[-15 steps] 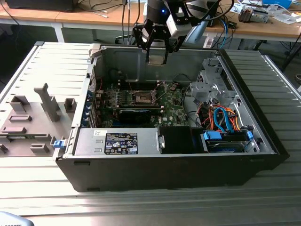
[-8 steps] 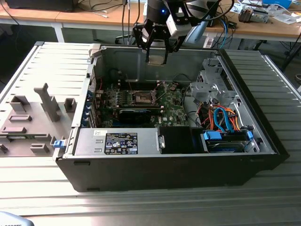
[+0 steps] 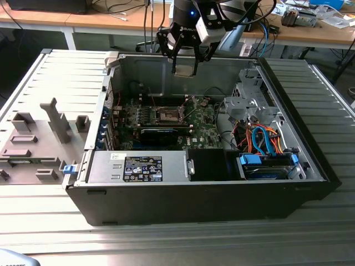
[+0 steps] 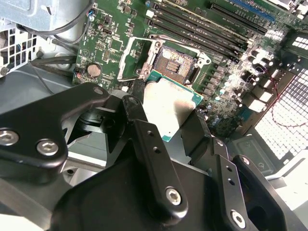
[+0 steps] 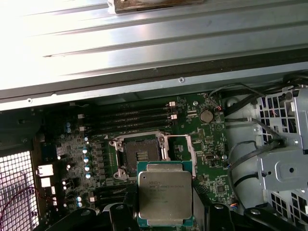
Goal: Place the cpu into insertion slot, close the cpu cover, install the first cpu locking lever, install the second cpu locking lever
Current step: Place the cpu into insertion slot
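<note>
Surveying the exterior view, a black steel computer case (image 3: 211, 205) lies open on a ribbed metal table (image 3: 310, 244). Its green circuit board (image 3: 206, 132) sits flat on the floor of the case. The gripper (image 3: 184, 65) hangs over the case's far side, well above the board.

Jaws: pinching the cpu (image 5: 165, 192) by two opposite edges. The black fingers (image 4: 144, 139) bear on its green rim, not on the metal top. The cpu is therefore in the air, clear of the insertion slot (image 5: 139, 156), which shows a dark centre and a bright metal rim. The cpu cover (image 4: 123, 61), a thin silvery frame with a square window, is swung up beside the slot and leaves it bare.

Judgement on handling: the cpu looks light, rigid and flat. Its smooth dull-grey lid would likely slip under a loose grip. Its underside contacts and the slot's pins are presumably fragile. The edge hold seen here is the proper one, and the part would tolerate neither tilt nor pressing.
</note>
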Controlling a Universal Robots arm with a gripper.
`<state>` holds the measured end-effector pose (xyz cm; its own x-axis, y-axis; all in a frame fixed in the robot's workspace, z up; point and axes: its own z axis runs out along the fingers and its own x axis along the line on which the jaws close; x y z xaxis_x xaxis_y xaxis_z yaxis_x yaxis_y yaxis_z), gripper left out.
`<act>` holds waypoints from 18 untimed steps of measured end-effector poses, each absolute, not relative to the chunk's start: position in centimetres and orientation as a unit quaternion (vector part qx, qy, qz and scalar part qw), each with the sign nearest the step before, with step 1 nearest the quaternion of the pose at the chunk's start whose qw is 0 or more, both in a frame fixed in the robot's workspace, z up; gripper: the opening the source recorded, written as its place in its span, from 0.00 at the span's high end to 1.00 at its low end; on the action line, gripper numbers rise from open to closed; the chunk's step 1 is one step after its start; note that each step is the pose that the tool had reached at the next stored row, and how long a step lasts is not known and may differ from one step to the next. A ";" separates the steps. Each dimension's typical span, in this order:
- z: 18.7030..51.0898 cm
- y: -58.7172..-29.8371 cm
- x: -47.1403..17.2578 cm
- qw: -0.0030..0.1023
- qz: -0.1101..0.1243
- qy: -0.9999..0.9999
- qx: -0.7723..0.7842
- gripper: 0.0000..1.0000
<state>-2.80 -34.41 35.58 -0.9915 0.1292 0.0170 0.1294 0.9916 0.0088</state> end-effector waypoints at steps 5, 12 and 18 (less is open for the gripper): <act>35.6 -34.4 -2.8 0.008 -0.005 -0.998 -0.066 0.45; 35.6 -34.4 -2.8 0.008 -0.005 -0.998 -0.068 0.45; 35.6 -34.4 -2.8 0.008 -0.005 -0.998 -0.070 0.45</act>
<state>-2.80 -34.41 35.58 -0.9901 0.1395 0.0170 0.1396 0.9902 0.0086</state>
